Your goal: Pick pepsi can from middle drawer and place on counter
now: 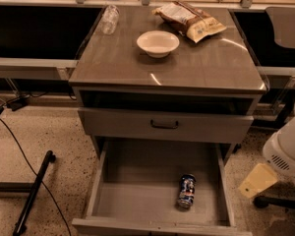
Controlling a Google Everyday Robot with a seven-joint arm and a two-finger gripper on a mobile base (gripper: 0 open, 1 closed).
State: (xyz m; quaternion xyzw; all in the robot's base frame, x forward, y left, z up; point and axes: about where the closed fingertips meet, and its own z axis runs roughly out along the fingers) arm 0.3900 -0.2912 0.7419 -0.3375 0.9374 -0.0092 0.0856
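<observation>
Bottle (109, 18) lies at your counter's (137, 70) 11 o'clock corner; the bowl (158, 43) sits toward 12 and the snack bag (189, 21) at 1. Below, the middle drawer (137, 195) stands pulled open, and you find the pepsi can (186, 191) lying on its floor near 5 o'clock. Off the drawer's 3 o'clock, well apart from the can, hangs the gripper (258, 180); you cannot tell how far open it is.

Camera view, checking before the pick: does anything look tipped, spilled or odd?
The pepsi can seems to lie on its side in the open middle drawer, right of centre. A clear bottle lies on its side on the counter, back left. Nothing looks spilled. The hand is in view at right, below the white arm.
</observation>
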